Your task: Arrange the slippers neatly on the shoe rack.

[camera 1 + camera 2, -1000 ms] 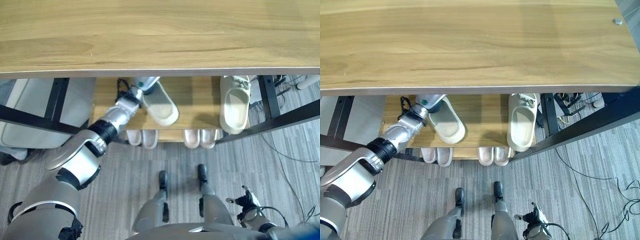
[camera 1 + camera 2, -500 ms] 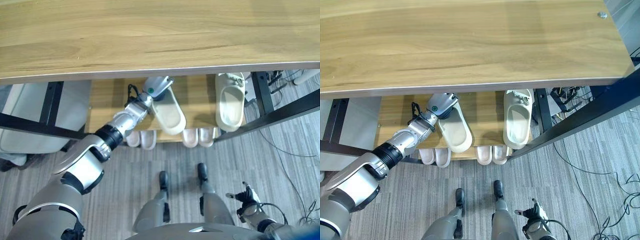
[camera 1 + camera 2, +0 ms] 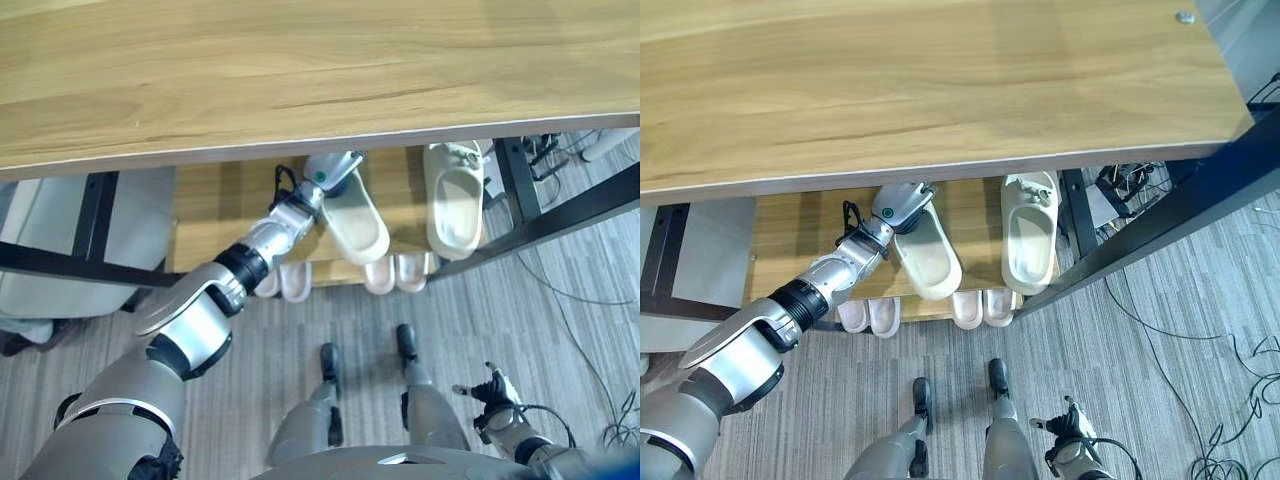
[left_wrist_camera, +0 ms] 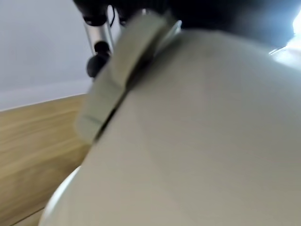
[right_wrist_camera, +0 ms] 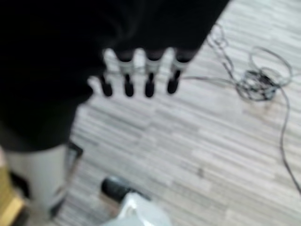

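My left hand (image 3: 325,172) reaches under the shoe rack's wooden top board (image 3: 300,70) and is shut on the toe end of a cream slipper (image 3: 358,222), which lies at an angle on the middle shelf (image 3: 215,210). In the left wrist view the same slipper (image 4: 197,141) sits right against the hand, with one finger (image 4: 95,44) beside its strap. A second cream slipper (image 3: 453,208) lies straight on the shelf, a short gap to the right. My right hand (image 3: 490,392) hangs low over the floor, its fingers (image 5: 136,77) straight and holding nothing.
Two pale pairs of slippers (image 3: 283,280) (image 3: 397,272) stick out from the lowest shelf. Black frame bars (image 3: 560,215) cross on the right and on the left (image 3: 90,225). A grey-white object (image 3: 40,250) stands left of the rack. Cables (image 3: 1200,340) lie on the floor at right.
My left hand has carried the cream slipper to the right along the middle shelf, closer to the second slipper. The camera has also shifted. The right hand has stayed put.
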{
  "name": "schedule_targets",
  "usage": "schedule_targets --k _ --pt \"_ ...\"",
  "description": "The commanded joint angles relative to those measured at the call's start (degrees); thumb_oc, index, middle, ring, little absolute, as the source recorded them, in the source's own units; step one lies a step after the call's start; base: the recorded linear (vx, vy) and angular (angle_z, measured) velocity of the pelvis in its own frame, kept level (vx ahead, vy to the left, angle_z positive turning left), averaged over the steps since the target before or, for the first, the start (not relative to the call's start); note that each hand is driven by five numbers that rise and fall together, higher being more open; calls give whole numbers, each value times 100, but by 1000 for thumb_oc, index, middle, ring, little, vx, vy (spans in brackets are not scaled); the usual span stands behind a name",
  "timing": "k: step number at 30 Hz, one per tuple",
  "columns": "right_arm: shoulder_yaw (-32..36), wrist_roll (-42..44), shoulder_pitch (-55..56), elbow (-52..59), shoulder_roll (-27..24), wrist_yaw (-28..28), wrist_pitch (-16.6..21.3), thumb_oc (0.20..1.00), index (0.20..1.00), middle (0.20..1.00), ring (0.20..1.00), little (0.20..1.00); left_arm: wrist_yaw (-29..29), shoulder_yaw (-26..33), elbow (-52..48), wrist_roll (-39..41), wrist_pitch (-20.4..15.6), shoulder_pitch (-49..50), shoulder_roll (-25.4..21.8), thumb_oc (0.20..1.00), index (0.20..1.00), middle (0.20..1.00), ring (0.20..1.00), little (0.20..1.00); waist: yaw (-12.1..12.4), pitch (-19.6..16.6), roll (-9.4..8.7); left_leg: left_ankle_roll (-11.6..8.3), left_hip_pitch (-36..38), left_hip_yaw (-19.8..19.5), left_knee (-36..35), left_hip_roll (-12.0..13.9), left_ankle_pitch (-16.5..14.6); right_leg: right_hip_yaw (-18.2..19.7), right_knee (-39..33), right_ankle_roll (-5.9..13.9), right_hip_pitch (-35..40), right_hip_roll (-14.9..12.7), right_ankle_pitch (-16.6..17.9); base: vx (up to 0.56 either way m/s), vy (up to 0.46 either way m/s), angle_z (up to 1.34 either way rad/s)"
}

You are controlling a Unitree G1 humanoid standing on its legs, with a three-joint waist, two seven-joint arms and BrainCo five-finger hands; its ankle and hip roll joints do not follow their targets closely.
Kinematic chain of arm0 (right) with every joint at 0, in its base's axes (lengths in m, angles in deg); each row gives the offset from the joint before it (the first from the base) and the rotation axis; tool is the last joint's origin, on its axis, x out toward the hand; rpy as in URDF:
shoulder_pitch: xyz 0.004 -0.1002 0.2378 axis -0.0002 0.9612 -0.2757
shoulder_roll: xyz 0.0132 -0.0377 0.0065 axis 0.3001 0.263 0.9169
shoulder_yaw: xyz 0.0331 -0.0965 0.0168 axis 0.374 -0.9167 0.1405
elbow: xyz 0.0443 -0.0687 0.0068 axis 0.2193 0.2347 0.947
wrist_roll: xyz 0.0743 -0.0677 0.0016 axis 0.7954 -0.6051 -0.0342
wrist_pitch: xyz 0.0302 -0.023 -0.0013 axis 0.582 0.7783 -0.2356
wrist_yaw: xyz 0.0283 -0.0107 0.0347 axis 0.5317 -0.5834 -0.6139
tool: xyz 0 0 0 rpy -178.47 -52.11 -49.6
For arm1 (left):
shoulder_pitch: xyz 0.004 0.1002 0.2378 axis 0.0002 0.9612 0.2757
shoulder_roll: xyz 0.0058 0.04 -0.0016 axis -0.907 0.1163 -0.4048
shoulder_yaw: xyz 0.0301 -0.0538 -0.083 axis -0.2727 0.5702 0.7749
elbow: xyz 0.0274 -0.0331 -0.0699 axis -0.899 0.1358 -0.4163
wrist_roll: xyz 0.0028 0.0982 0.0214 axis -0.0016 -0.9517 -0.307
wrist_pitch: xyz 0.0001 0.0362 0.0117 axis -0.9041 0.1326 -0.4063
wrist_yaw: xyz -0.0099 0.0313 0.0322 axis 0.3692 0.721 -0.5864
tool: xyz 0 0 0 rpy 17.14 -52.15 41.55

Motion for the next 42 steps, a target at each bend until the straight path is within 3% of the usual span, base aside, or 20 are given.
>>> schedule_targets --k 1,21,34,35,36,42 --pt "93 146 -253 -63 -385 -145 -74 1000 1000 1000 1000 1000 -37 -101 438 272 -206 -515 564 200 200 200 200 200 -36 185 414 -19 -340 64 494 -1 -494 -206 906 390 -414 -86 -637 -11 -23 -13" --pt "154 207 -339 -254 -534 -336 -45 1000 1000 1000 1000 1000 39 -380 1629 235 59 -954 970 200 200 200 200 200 -249 161 604 -32 -685 274 502 -16 -431 -37 971 393 -908 -57 -529 -4 -4 -4" --pt "101 253 -290 -262 -506 -356 17 1000 1000 1000 1000 1000 -51 -326 1691 191 140 -1170 854 200 200 200 200 200 -272 129 568 -38 -863 209 547 13 -433 -63 977 374 -1057 -13 -508 3 -6 -2" --pt "94 262 -299 -248 -506 -342 25 1000 1000 1000 1000 1000 -58 -308 1691 190 145 -1164 842 470 470 470 470 470 -269 117 558 -41 -879 199 547 18 -426 -73 974 374 -1066 -15 -502 0 0 0" --pt "86 262 -301 -244 -504 -341 35 1000 1000 1000 1000 1000 -74 -288 1666 194 151 -1190 807 1000 1000 1000 1000 1000 -266 109 545 -43 -904 188 551 15 -399 -83 965 371 -1080 -18 -471 0 0 0" --pt "80 307 -279 -195 -475 -289 46 1000 1000 1000 1000 1000 -207 -36 1387 378 168 -1057 672 1000 1000 1000 1000 1000 -222 96 513 -50 -924 111 598 5 -397 -139 984 360 -1046 -17 -491 -4 -17 0"
